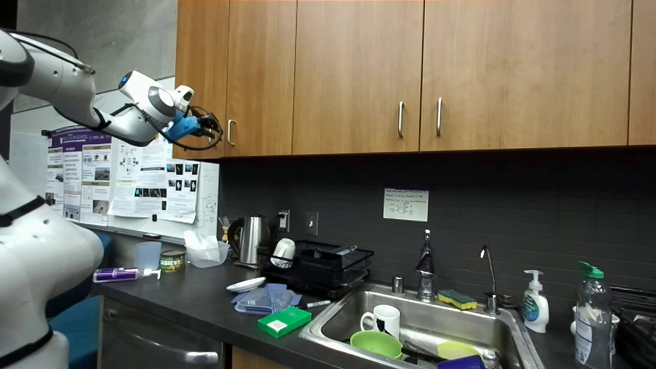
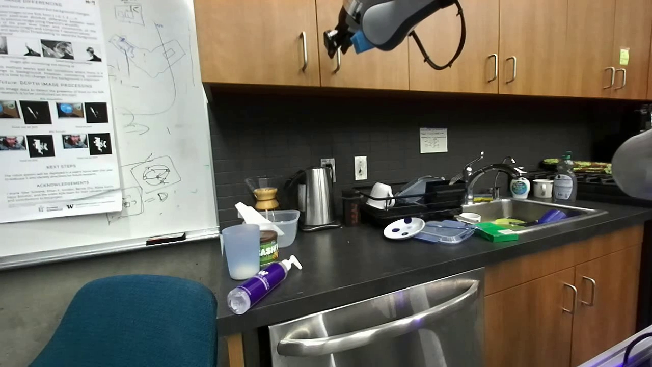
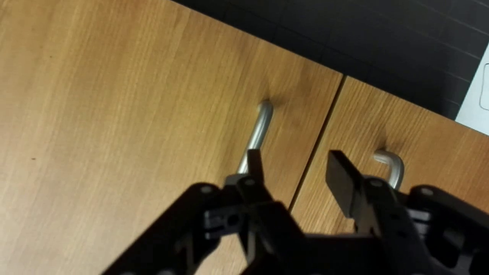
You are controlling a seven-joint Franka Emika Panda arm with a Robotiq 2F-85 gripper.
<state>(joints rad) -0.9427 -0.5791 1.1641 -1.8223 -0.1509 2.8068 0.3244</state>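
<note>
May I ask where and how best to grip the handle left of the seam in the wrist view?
Probably the middle of the handle, with the tool coming front-on to the door and closing across the bar, which is slim, roughly parallel to the seam and raised off the door.

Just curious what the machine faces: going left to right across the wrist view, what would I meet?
A cabinet handle, the dark door seam, another cabinet handle, a white paper at the edge.

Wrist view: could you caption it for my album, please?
An open robot gripper facing two metal handles on wooden cabinet doors, dark tiled wall beyond.
</note>
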